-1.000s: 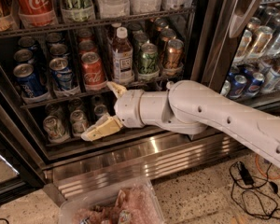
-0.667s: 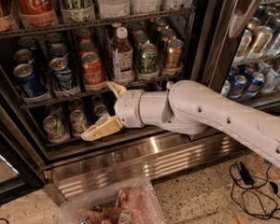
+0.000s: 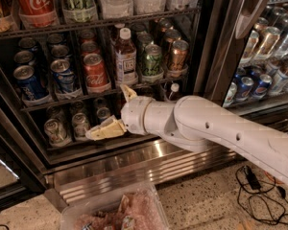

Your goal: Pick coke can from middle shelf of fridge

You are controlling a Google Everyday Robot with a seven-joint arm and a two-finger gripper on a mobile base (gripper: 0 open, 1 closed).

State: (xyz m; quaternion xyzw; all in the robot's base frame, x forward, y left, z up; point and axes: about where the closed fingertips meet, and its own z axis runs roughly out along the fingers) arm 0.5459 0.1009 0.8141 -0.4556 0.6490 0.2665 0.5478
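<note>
The coke can [image 3: 95, 72], red with white script and a silver top, stands at the front of the middle shelf [image 3: 62, 100] in the fridge [image 3: 134, 161], between blue cans and a bottle. My gripper [image 3: 106, 110] is open, just below and to the right of the can, in front of the bottom shelf. One cream finger [image 3: 105, 130] points left over the lower cans. The other [image 3: 128, 91] points up toward the shelf edge. Nothing is between them.
Blue Pepsi cans [image 3: 30, 83] sit left of the coke can. A bottle [image 3: 126, 56] and a green can [image 3: 152, 60] sit right of it. A tall Coca-Cola can [image 3: 36, 1] is on the shelf above. A clear bin [image 3: 110, 210] and cables [image 3: 254, 186] lie on the floor.
</note>
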